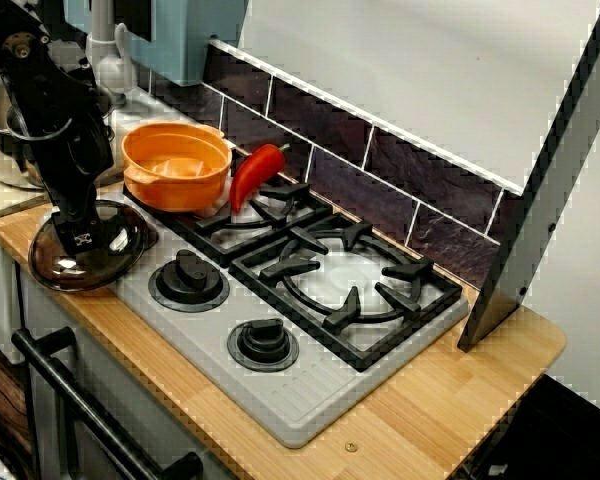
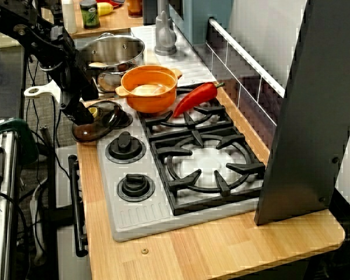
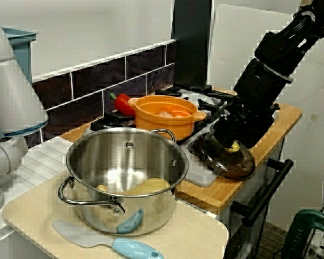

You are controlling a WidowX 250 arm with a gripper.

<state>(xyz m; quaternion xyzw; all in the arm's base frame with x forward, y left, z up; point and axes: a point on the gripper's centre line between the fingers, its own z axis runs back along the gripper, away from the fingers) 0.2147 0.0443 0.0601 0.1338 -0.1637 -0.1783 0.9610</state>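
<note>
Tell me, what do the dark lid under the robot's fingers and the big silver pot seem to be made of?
Lid: probably tinted glass with a glossy finish. It looks see-through brown with bright glints.
Pot: likely stainless steel, polished. Its silvery walls throw mirror-like reflections.

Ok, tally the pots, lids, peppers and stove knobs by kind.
Pots: 2, orange pot, steel pot
Lids: 1, glass lid
Peppers: 1, red pepper
Stove knobs: 3
Total: 7

Upper left of the frame: orange pot (image 1: pixel 175 165), red pepper (image 1: pixel 255 175). Left edge: smoky-brown lid (image 1: pixel 115 248), black gripper (image 1: pixel 80 232). Centre: black grates (image 1: pixel 350 270) on a grey stove (image 1: pixel 300 400).
</note>
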